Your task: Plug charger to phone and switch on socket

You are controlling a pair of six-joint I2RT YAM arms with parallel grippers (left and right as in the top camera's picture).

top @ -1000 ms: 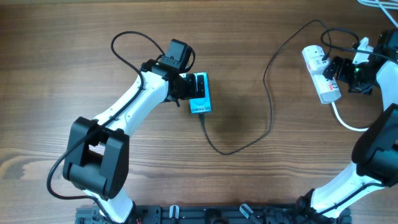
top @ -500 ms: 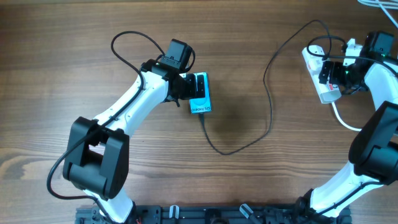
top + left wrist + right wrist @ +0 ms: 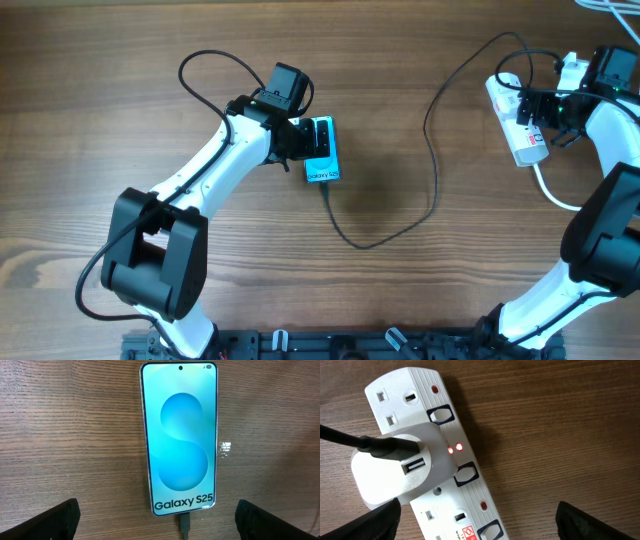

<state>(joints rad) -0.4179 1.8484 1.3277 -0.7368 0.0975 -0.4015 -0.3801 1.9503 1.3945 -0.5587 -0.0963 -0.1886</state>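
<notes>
Two arms: you have the left arm (image 3: pixel 215 165) bent at the elbow and reaching toward the middle of the table (image 3: pixel 400 80), and the right arm (image 3: pixel 610 210) folded up along the right edge.
Left gripper (image 3: pixel 303 147): spread wide above the phone (image 3: pixel 180 435), and pinching nothing.
Right gripper (image 3: pixel 535 112): spread wide over the socket (image 3: pixel 420 385) and holding nothing.
Table: brown wood grain, slightly glossy, with the grain running side to side.
Socket: a white plastic strip at your far right, lying at a slant, with black-framed switches (image 3: pixel 441 414); a thick white cord (image 3: pixel 550 192) curves off its near end.
Phone: flat with rounded corners, cyan screen up, "Galaxy S25" printed at the lower end; it lies left of centre.
Charger (image 3: pixel 434 165): a thin black cable loops across the wood from the white plug (image 3: pixel 390 475), seated in the socket, to the small connector (image 3: pixel 184 524) in the phone's lower edge.
Lights (image 3: pixel 454 449): two small red dots glow on the socket just beside the plug.
</notes>
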